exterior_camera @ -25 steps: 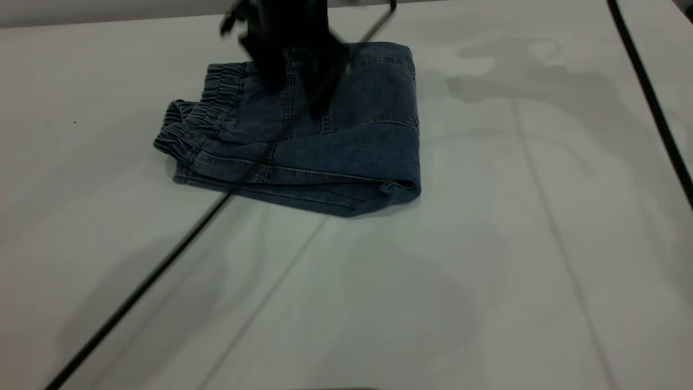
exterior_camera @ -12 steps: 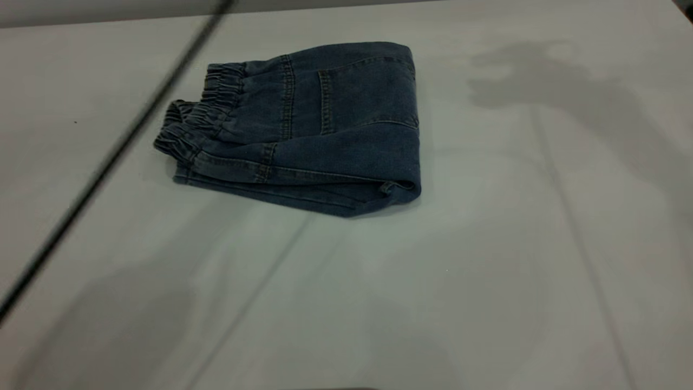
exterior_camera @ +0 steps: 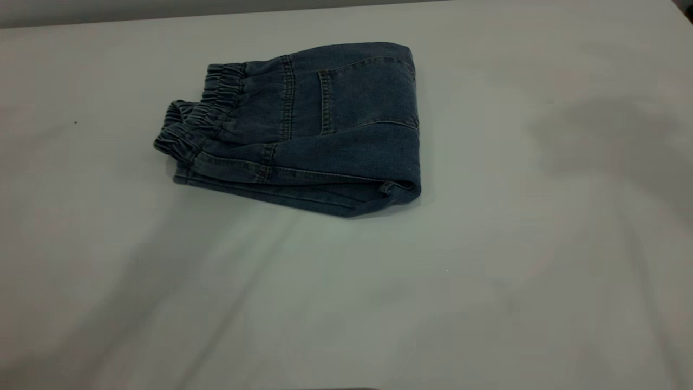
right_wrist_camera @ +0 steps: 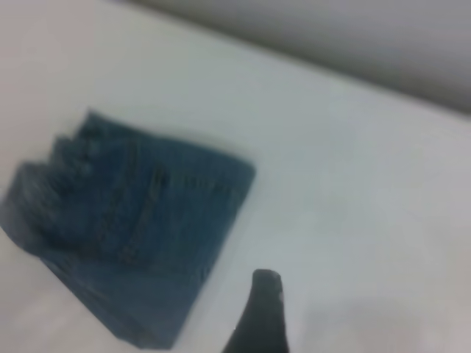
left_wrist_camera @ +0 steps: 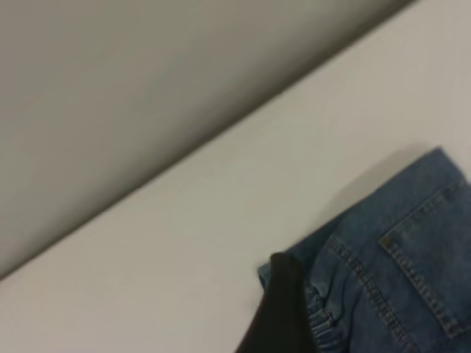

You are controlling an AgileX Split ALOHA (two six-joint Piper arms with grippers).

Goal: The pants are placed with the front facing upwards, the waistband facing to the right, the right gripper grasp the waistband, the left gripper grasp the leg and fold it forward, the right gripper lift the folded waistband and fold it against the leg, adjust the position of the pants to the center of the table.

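Left tool [left_wrist_camera: 283,309]: one black finger-tip visible, just above the waistband [left_wrist_camera: 324,327]; opening not discernible, nothing held.
Right tool [right_wrist_camera: 261,312]: finger-tip only, beside the pants [exterior_camera: 303,130]; opening likewise unclear.
Pants: folded, pocket-side up, untouched on the surface [exterior_camera: 487,271].
Step judged: withdrawing; back away gently, keeping folds intact.
Obstructions: none visible.

Lay folded into a compact rectangle on the table [exterior_camera: 487,281]: the pants [exterior_camera: 319,130], dark back and patch pocket [exterior_camera: 368,92] facing up. Bunched at the pants' left end, the waistband [exterior_camera: 195,122]. Ran along their right side, the fold.
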